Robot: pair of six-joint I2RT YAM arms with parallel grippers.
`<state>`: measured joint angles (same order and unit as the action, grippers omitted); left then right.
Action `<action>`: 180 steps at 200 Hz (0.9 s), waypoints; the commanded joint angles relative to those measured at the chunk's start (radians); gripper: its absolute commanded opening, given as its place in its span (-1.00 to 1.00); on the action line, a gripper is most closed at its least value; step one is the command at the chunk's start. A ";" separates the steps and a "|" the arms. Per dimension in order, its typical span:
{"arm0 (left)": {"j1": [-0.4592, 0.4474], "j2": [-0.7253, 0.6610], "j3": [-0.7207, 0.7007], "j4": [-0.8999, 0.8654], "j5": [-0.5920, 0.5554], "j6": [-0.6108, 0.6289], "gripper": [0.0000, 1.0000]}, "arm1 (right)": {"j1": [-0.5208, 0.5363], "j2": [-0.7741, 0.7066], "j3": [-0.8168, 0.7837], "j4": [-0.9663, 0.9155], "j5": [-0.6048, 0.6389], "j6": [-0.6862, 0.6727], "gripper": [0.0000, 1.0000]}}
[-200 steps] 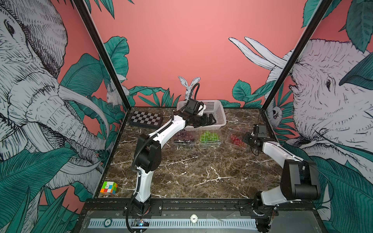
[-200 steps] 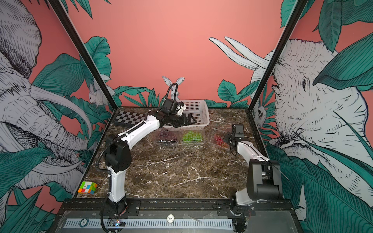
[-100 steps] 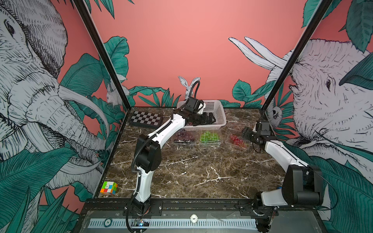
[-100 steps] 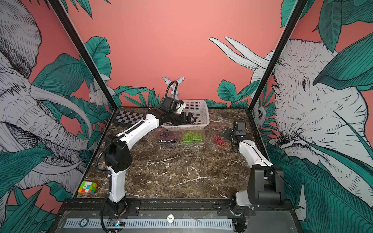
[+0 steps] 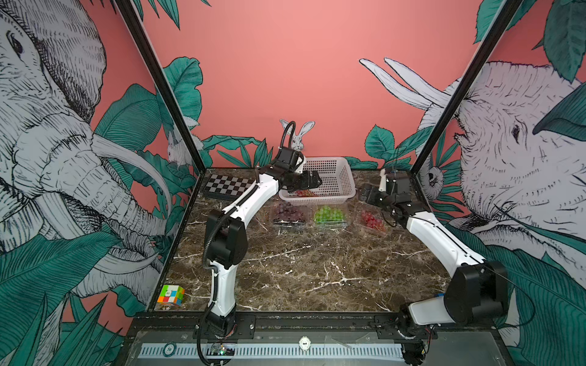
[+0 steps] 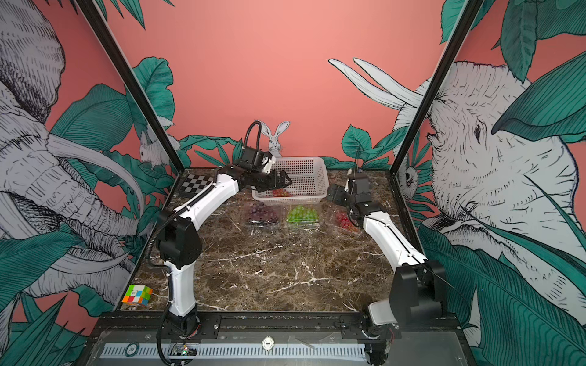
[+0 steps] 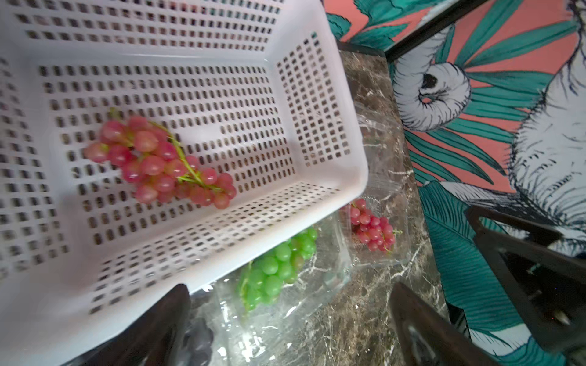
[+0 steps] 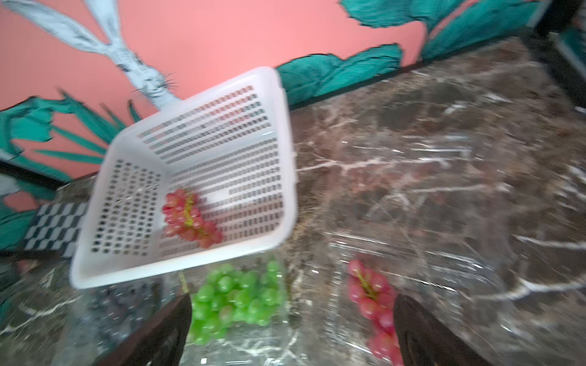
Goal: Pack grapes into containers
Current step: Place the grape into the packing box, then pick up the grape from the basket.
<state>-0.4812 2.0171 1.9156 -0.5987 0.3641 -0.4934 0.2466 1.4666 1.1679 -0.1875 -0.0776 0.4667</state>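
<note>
Red bunch (image 7: 158, 161) in the basket (image 7: 310, 104) shows whole only in wrist views.

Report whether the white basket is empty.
Not empty. One red bunch lies on the floor of the basket; the left wrist view shows the rest of that floor bare.

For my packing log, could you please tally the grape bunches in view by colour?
Red: 2, the red basket bunch and the red boxed bunch
Green: 1, the green bunch
Dark purple: 1, the purple bunch
Total: 4
</note>
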 commanded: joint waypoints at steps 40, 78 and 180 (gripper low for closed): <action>0.143 -0.086 -0.069 -0.002 0.020 0.001 0.99 | 0.162 0.396 0.436 -0.056 -0.136 -0.084 0.97; 0.211 -0.061 -0.135 0.088 0.096 -0.069 0.99 | 0.217 0.692 0.766 -0.225 -0.241 -0.149 0.97; 0.226 0.031 -0.117 0.155 0.169 -0.116 0.99 | 0.256 1.067 1.190 -0.417 -0.265 -0.139 0.44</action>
<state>-0.2565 2.0457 1.7885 -0.4660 0.5068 -0.5930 0.5022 2.5004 2.3135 -0.5812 -0.3374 0.3134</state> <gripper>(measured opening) 0.994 0.748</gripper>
